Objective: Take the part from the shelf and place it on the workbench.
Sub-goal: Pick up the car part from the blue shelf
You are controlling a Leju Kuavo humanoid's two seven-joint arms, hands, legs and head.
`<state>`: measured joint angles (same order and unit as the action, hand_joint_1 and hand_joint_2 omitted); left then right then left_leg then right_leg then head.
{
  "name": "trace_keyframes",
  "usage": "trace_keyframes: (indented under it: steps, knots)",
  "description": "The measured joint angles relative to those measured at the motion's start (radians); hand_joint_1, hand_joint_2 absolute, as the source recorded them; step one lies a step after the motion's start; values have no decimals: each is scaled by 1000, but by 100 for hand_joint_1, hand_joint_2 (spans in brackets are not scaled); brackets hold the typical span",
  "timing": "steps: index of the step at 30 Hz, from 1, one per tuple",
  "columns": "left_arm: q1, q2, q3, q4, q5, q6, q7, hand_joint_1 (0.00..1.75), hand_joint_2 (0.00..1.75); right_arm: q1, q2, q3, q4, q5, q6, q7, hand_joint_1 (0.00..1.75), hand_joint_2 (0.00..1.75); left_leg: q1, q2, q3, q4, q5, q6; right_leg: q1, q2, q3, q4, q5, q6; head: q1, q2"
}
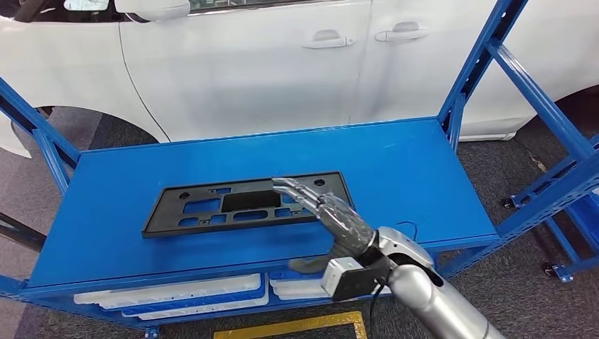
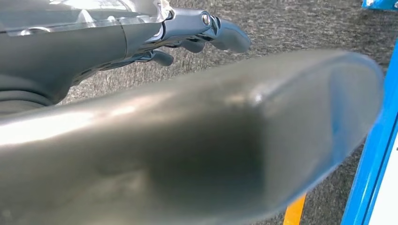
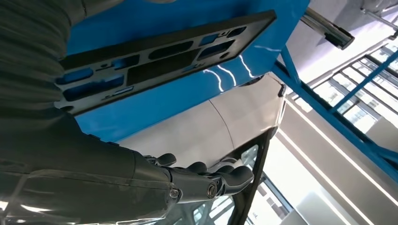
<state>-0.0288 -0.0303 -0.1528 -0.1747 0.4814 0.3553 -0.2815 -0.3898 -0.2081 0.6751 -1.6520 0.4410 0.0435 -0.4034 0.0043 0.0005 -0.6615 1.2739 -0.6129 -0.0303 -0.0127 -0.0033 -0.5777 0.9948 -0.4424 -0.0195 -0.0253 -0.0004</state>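
1. Behind the shelf stands a white car (image 1: 282, 63), its doors running along the shelf's far edge.
2. Blue shelf (image 1: 424, 176): its flat top board carries the part, and white trays (image 1: 176, 293) lie on the level below, under the near edge.
3. Right arm (image 1: 431, 296): silver, coming in over the near-right corner of the shelf top.
4. Part (image 1: 212, 208): a flat black plastic plate with many cut-outs, lying flat on the shelf top, about mid-way between the near and far edges and a little left of centre, long side along the shelf. It looks light, thin and stiff, perhaps a little springy along its length; the face is probably smooth, so a pinch across an edge or through a cut-out near its right end would hold better than a press from above.
5. Right hand (image 1: 332, 215): its fingers are spread and stretched out, holding nothing, the tips over the part's right end; I cannot tell whether they touch it.
6. Left hand (image 2: 197, 33): it hangs over grey carpet, fingers stretched out nearly straight, holding nothing.
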Motion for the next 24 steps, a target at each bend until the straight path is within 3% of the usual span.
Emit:
trace_keyframes:
  steps: [1,2,4,5,7,10,12,14,15,16,17,19,21,24]
  knots:
    - [1,1,0,0,0,2,1,0,0,-36,22,38,39,6,-13,8,0,175,2,0,-9,13,10,-2,0,1,0,1,0,0,0,0]
    - [1,2,0,0,0,3,3,0,0,-73,50,78,78,14,-25,18,0,175,3,0,2,-19,41,-3,0,3,0,3,0,0,0,0]
    - [1,5,-1,0,1,7,4,0,0,-147,110,155,148,30,-47,37,0,175,6,1,63,-158,119,-1,1,5,1,7,-1,3,0,0]
    - [0,6,-1,0,1,8,3,0,0,-179,137,189,178,38,-56,45,0,175,5,1,89,-221,144,2,3,5,-1,9,-2,7,-1,0]
    - [-2,7,-1,0,1,10,3,0,0,-226,184,248,226,60,-76,56,0,175,1,0,107,-270,154,10,6,3,-5,11,0,16,0,0]
    - [-1,7,-1,0,0,13,3,0,0,-263,242,324,284,101,-114,68,0,175,5,-2,102,-276,161,28,7,1,-13,22,-8,28,1,0]
    - [0,7,-1,0,0,14,3,0,0,-277,267,361,313,119,-134,72,0,175,8,0,100,-280,167,40,7,2,-46,96,-57,34,2,0]
    - [1,8,-1,0,1,15,3,0,0,-283,281,391,339,134,-150,75,0,175,6,-1,94,-279,169,46,6,2,-109,235,-122,37,3,0]
    - [2,9,-1,0,1,15,3,0,0,-283,286,405,351,143,-157,76,0,175,4,-1,92,-278,170,47,6,2,-134,290,-139,37,3,0]
    - [4,9,-1,0,2,16,3,0,0,-283,291,418,362,151,-165,79,0,175,3,-1,91,-277,170,48,6,2,-142,309,-136,36,3,0]
    - [5,9,-1,0,2,16,3,0,0,-283,297,429,371,159,-172,81,0,175,1,-2,91,-276,170,48,7,2,-131,285,-115,33,3,0]
    - [5,9,-1,0,2,16,3,0,0,-284,310,447,386,170,-183,84,0,175,-3,-3,92,-274,169,47,10,2,-62,147,-49,19,3,0]
    - [5,8,-1,0,2,16,3,0,0,-285,321,458,395,174,-188,85,0,175,-6,-4,90,-272,169,42,16,1,-10,36,-13,8,2,0]
    - [6,9,-1,0,2,17,3,0,0,-287,330,470,408,177,-189,88,0,175,-5,-3,88,-274,171,27,17,1,-3,10,-5,3,2,0]
